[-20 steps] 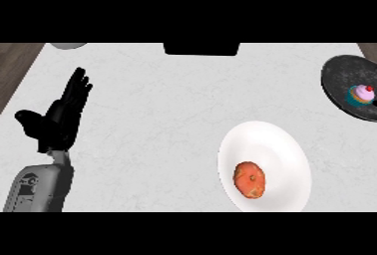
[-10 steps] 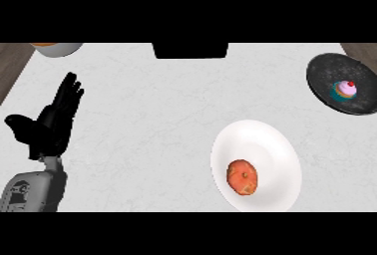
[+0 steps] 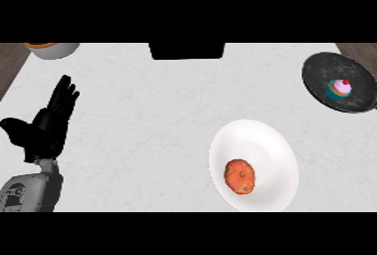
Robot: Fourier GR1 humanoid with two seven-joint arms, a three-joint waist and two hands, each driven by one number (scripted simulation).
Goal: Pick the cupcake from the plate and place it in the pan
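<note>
Cupcake, pink-frosted with a red top and teal wrapper, sits inside the dark pan at the counter's far right edge. Nearer and left of the pan, well apart from it, lies the white plate, bearing an orange-red round food item on its lower left part. Left hand shows at the view's left side, fingers straight and pointing up the counter, thumb spread outward, holding nothing and touching nothing; its grey forearm enters from the lower left corner. A grey bowl with orange contents stands at the top left corner, and a black block at the top centre. Compared with half a second earlier, every object appears slightly further left in the view; the hand's pose is unchanged. The right hand does not show.
</note>
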